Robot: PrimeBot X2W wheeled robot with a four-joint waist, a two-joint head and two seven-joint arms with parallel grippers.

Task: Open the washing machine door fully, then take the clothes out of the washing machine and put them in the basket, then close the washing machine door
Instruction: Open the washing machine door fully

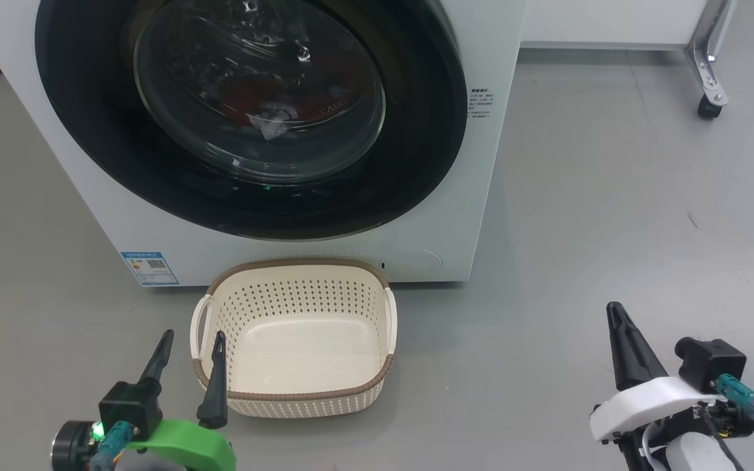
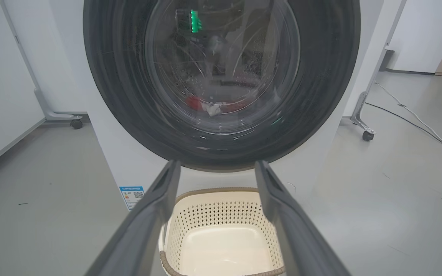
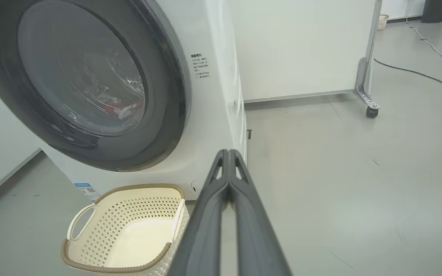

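Over floor, right gripper closed, empty

Long dark fingers; green left wrist mount; white right mount; teal plugs

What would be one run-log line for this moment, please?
washing machine door: closed | clothes: inside, behind glass | basket: empty, before washing machine | left gripper: open, empty | right gripper: shut, empty

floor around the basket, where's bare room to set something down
Bare floor right of the basket, up to the right gripper; also left of it, below the blue label. Tight between basket and washing machine, and by the left gripper.
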